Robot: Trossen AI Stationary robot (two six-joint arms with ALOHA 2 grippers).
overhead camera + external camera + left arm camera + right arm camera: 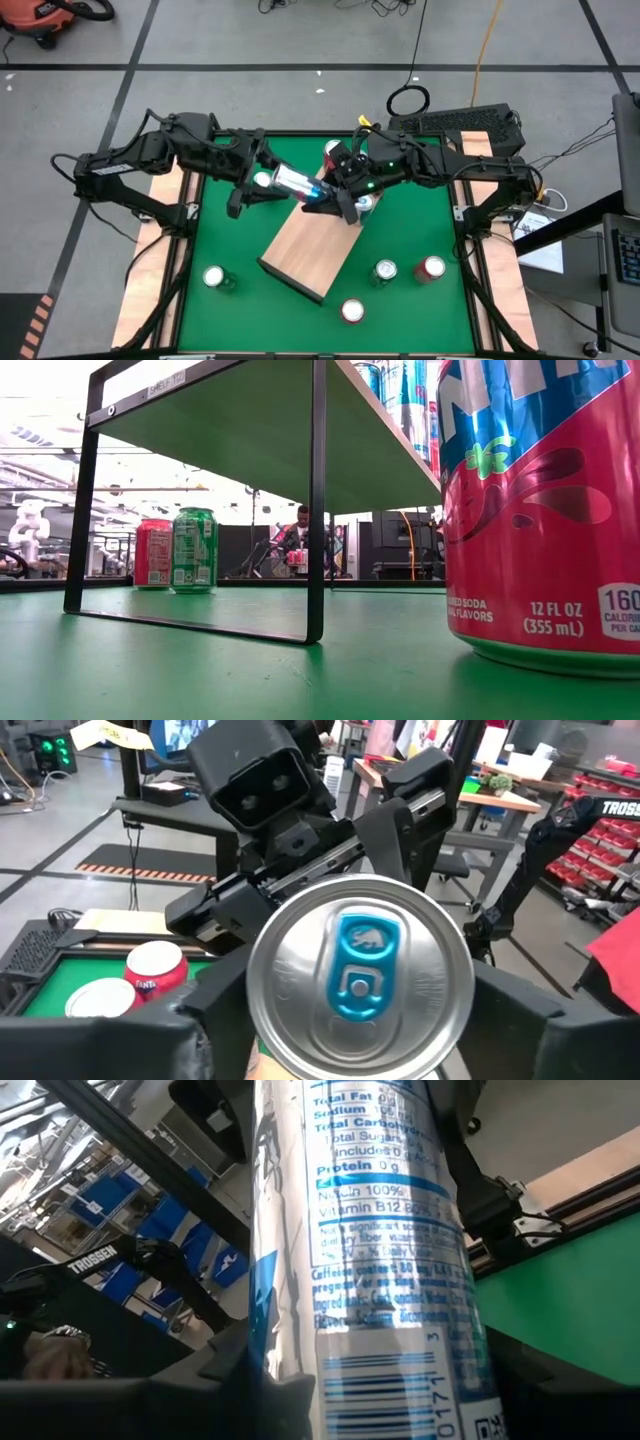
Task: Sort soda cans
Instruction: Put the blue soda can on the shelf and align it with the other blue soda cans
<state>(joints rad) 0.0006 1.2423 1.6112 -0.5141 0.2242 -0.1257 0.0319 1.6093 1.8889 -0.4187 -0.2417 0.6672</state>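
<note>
A slim silver-and-blue soda can [293, 182] hangs level above the wooden board [310, 250], between my two grippers. My right gripper [335, 195] is shut on its bottom end. My left gripper [262, 180] faces the can's silver top with the blue tab [360, 970]. Its fingers [110, 1040] stand close on either side of that end, and I cannot tell whether they touch it. Other soda cans stand on the green table: a green one [215, 278] near left, a green [385, 271] and a red [431, 268] near right, a red [352, 311] at the front. My right gripper pinches the can's printed body near its bottom end [400, 1380] between its two fingers [230, 1395]. The fingers come level from the table's right side and lie along the can. The can sticks out past them toward my left gripper, lifted clear of the board and the table.
The board is the top of a black-framed stand [318, 510], with several cans on it [400, 390]. A red can [333, 152] stands at the far edge and another can [366, 204] under my right gripper. The low view has a large red can [545, 510] close in front.
</note>
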